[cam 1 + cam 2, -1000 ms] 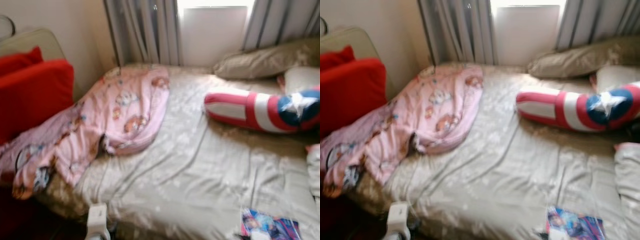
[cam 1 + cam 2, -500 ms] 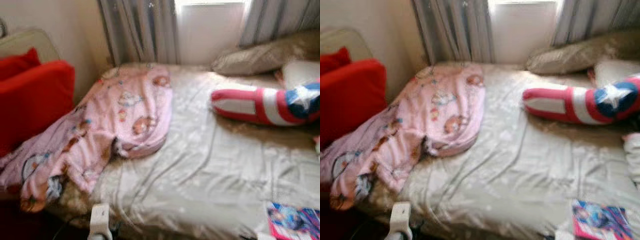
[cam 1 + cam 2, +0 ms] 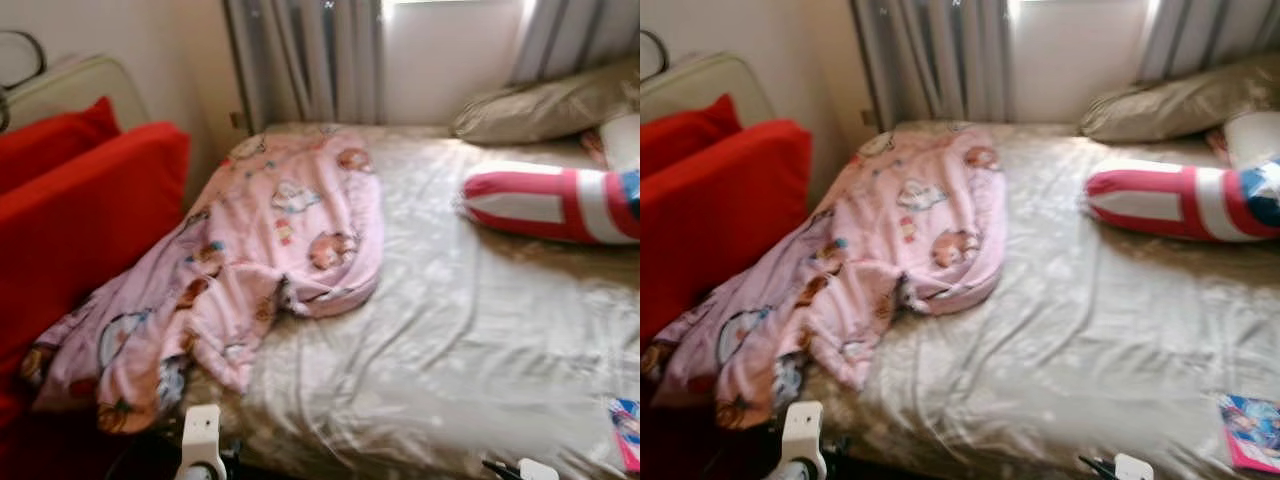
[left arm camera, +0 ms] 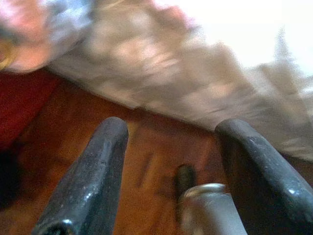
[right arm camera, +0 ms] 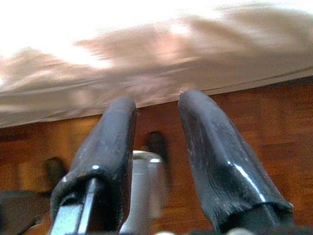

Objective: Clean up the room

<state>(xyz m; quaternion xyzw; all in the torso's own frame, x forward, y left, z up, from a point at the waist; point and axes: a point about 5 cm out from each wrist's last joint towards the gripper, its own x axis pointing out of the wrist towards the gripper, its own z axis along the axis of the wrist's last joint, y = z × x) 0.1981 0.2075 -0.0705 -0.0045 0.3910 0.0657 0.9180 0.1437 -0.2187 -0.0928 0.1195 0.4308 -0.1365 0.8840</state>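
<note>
Bed (image 3: 480, 340): the middle and near stretch of the beige sheet lay bare, offering open access from the front edge. A crumpled pink blanket (image 3: 260, 250) covered the left portion and spilled over the bed's edge against the red seat (image 3: 90, 220), blocking approach from that side. A striped red-and-white bolster (image 3: 550, 205) and a beige pillow (image 3: 545, 105) occupied the far right. A small picture book (image 3: 1252, 430) lay at the near right corner. Curtains (image 3: 310, 60) closed off the far side.

Bed (image 3: 470, 340) beneath bright curtained window (image 3: 440, 50)
</note>
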